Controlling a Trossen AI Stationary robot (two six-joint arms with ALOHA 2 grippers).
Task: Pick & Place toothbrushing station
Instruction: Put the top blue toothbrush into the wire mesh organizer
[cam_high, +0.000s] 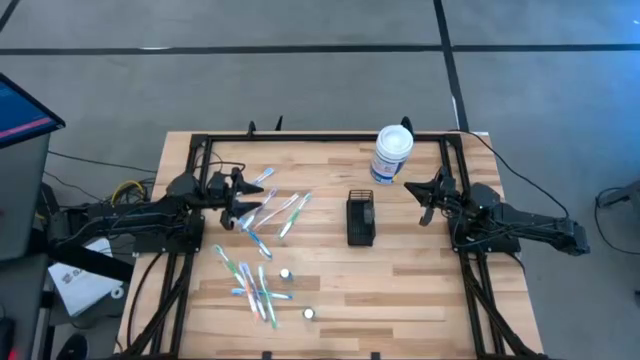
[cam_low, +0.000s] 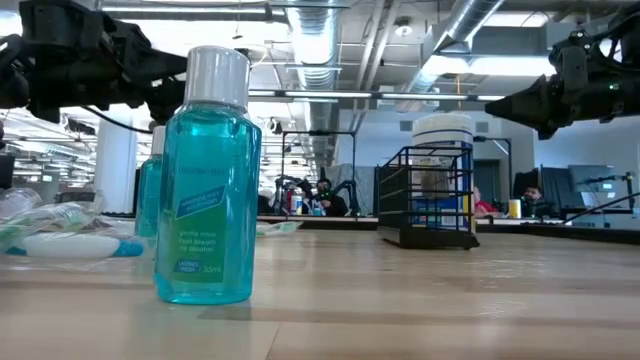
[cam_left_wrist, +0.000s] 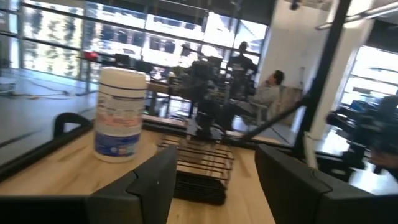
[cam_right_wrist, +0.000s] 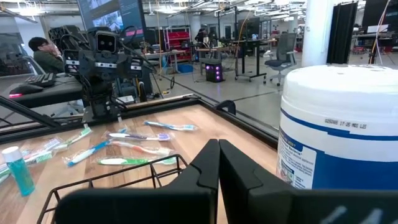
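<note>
At mid-table, the toothbrushing station (cam_high: 361, 220) stands upright, a small black wire caddy, apart from the white canister (cam_high: 392, 153) behind it and the scattered toothbrushes (cam_high: 262, 232) to its left. Left gripper (cam_high: 238, 203) hangs over the toothbrushes with fingers partly open, holding nothing. Right gripper (cam_high: 428, 201) waits beside the caddy's right, fingers pressed together, empty. Judgement: the caddy looks light, rigid and open-framed, so it may tip or slide under a sideways push. A hold on the top rim wire or one narrow wall seems soundest; thin wires offer little bearing surface.
</note>
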